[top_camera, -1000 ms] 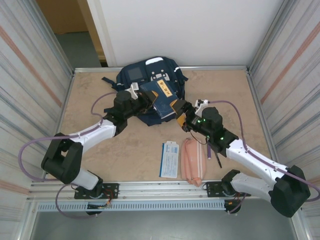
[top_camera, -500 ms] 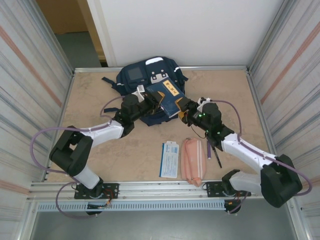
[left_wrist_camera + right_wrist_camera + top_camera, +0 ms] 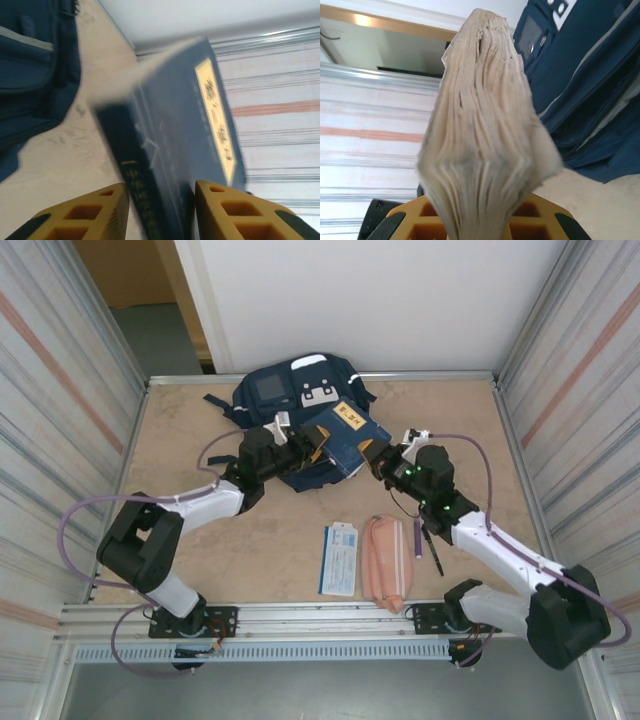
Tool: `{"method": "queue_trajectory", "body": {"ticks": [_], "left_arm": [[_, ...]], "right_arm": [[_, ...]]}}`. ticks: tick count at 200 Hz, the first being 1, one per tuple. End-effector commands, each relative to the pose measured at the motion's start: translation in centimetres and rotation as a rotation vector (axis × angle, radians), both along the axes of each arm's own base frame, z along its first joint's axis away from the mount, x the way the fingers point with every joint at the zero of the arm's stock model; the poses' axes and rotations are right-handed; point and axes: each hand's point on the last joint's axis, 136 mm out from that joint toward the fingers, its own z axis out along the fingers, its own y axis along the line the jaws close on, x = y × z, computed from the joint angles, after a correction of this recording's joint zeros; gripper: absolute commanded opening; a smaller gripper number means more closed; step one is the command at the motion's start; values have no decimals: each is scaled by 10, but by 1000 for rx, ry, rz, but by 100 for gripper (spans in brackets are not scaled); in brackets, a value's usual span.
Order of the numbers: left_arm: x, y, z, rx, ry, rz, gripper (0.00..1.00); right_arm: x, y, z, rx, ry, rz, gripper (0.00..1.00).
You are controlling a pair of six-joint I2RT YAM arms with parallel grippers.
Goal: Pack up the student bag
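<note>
**Operator:** Ribbed metal panels (image 3: pixel 60 390) fence the tan table (image 3: pixel 260 540). Where is the bag (image 3: pixel 290 390)?

**Technician:** It lies at the far middle of the table, near the back rail. The dark blue book (image 3: pixel 345 440) is held over its near part, between the two arms.

**Operator:** Which arm has the book?

**Technician:** The right gripper (image 3: pixel 373 457) is clamped on the page edge. Its wrist view shows the pages squeezed thin between the yellow fingers (image 3: pixel 402 220). The left gripper (image 3: pixel 313 445) straddles the spine. That wrist view is blurred, so I cannot tell whether its jaws press the book or merely flank it.

**Operator:** How should the step be done?

**Technician:** The step is probably setting the book down on the table to the right of the bag.
1. Confirm one firm grip before the other gripper lets go.
2. Rest the book on its cover rather than the loose pages.
3. Line the book up with the bare table beside the bag.
4. Avoid dragging the fabric forward.

**Operator:** Arm pose?

**Technician:** Both arms reach forward and inward with forearms low. The wrists converge on the book from opposite sides. The book is tilted, with its yellow cover label facing up.
</note>
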Motion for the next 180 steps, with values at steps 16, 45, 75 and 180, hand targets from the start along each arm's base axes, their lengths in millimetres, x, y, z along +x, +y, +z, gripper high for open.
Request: {"method": "queue_trajectory", "body": {"ticks": [16, 45, 75, 180], "left_arm": [[-1, 33, -35, 577, -187, -108, 40], [7, 48, -49, 1067, -340, -287, 47], [30, 53, -76, 1420, -362, -506, 55], [74, 54, -150, 1602, -336, -806, 61]], "right_arm": [[-5, -49, 69, -149, -237, -112, 0], [-14, -86, 76, -249, -257, -196, 0], [-24, -114, 77, -327, -262, -273, 0], [-45, -131, 84, -377, -283, -284, 0]]}}
